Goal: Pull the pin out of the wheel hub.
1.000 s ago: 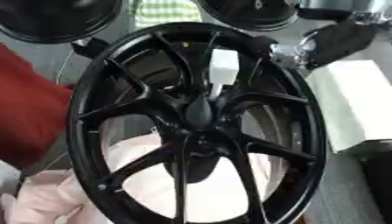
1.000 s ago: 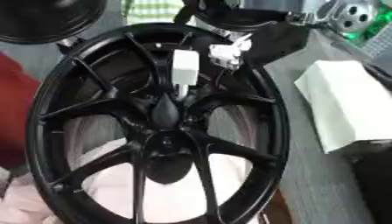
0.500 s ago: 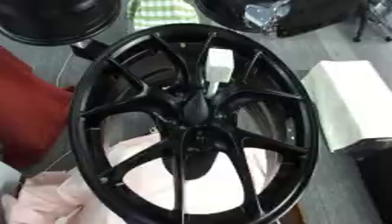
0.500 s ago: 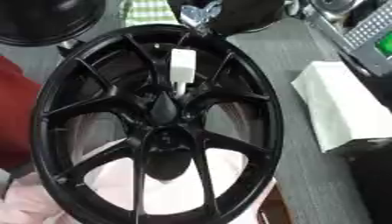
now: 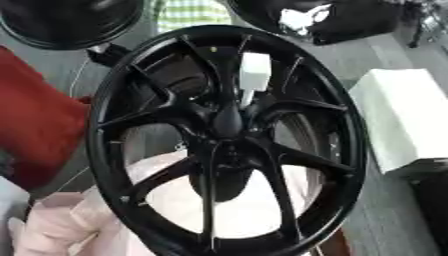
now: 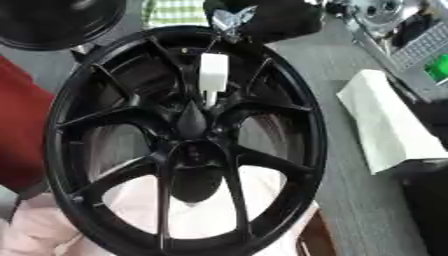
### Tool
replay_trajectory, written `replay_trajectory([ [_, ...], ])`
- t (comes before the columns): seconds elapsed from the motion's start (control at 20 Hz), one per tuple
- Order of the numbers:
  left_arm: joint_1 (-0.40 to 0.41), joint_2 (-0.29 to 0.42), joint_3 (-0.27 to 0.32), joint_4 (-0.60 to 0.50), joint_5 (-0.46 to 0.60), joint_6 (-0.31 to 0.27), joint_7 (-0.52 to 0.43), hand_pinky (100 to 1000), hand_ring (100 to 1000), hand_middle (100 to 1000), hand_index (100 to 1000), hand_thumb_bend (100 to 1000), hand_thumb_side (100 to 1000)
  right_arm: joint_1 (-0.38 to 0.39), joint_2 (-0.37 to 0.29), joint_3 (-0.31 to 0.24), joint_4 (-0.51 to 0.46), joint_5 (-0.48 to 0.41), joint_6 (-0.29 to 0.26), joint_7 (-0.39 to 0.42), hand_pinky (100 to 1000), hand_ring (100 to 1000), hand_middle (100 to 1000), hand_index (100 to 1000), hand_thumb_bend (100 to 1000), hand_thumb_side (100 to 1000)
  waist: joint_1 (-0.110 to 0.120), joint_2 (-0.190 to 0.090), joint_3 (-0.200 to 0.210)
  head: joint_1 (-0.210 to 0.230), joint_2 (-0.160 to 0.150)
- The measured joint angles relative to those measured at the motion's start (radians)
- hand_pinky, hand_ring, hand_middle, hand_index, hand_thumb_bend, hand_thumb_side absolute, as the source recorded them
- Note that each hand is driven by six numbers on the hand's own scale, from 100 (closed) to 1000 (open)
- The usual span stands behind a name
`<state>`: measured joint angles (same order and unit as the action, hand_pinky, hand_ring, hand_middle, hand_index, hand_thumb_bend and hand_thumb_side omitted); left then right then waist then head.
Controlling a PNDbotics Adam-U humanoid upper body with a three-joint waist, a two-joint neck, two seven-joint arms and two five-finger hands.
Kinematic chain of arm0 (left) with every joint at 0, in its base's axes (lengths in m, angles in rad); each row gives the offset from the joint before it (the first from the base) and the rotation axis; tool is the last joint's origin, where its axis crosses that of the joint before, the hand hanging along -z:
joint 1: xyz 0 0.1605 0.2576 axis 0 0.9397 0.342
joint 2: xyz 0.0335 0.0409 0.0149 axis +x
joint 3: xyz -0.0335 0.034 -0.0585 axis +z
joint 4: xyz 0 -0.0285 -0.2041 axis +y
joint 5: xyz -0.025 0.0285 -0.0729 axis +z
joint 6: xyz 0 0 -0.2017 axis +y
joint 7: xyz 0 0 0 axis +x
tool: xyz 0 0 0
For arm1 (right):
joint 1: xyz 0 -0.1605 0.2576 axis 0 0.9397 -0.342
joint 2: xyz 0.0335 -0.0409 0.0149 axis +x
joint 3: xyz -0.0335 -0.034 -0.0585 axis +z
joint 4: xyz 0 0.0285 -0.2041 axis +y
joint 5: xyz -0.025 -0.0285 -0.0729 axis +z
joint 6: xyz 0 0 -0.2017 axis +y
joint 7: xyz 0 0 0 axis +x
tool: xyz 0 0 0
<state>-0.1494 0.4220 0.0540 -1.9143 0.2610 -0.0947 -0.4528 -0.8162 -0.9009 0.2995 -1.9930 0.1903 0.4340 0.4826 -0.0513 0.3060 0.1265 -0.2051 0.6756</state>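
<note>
Pin position: white pin [image 6: 212, 75] sits in the upper middle of the frame, standing out of the black wheel hub [image 6: 194, 142] just above the hub's centre, between two upper spokes.
Pin axis: its long axis runs up and down the picture, the broad white block at the top, a thinner white stem pointing down toward the centre of the hub.
Hand position: a dark shape with a pale, shiny part [image 6: 229, 19] lies at the top edge, just above the wheel's rim and nearly straight above the pin; it may be a robot hand, but I cannot tell, nor which arm it would belong to.
Direction of pin from that shape: straight down the frame, near but apart; nothing touches the pin.
Hand state: no fingers can be made out in either view, so whether they are spread, pressed together or pinching cannot be told.
Nearer arm: cannot judge; only one arm shows, from the upper right.
Pin look: plain white, boxy, smooth-sided, bright against the glossy black spokes; the block looks broad enough to be pinched across its sides.
Task state: pin is in the hub, so the pull is not yet done.
Next move, as a judgement: a hand would need to come down from the top edge, close on the white block and draw it out along its own axis, clear of the two spokes flanking it.
Surroundings: pale cloth [image 5: 407, 117] at right, red cloth [image 5: 35, 125] at left, pink cloth [image 5: 70, 225] below.
</note>
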Motion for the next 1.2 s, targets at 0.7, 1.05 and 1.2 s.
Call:
replay_trajectory([
  [0.7,0.009,0.000,0.005,0.005,-0.014,-0.002,0.005,595,623,533,741,100,740,0.030,0.054,0.034,0.000,0.062,0.024,-0.001,988,1000,862,930,100,600,0.000,0.000,-0.009,0.036,-0.001],
  [1.05,0.017,0.000,0.006,0.007,-0.021,-0.003,0.006,596,623,534,741,100,748,0.048,0.079,0.034,0.000,0.068,0.039,-0.028,992,1000,864,931,100,619,0.000,0.000,-0.017,0.038,0.000],
  [1.2,0.017,0.000,0.008,0.011,-0.024,-0.003,0.006,596,623,534,741,100,746,0.052,0.081,0.034,0.000,0.065,0.033,-0.026,998,1000,868,938,100,485,0.000,0.000,-0.018,0.038,0.000],
])
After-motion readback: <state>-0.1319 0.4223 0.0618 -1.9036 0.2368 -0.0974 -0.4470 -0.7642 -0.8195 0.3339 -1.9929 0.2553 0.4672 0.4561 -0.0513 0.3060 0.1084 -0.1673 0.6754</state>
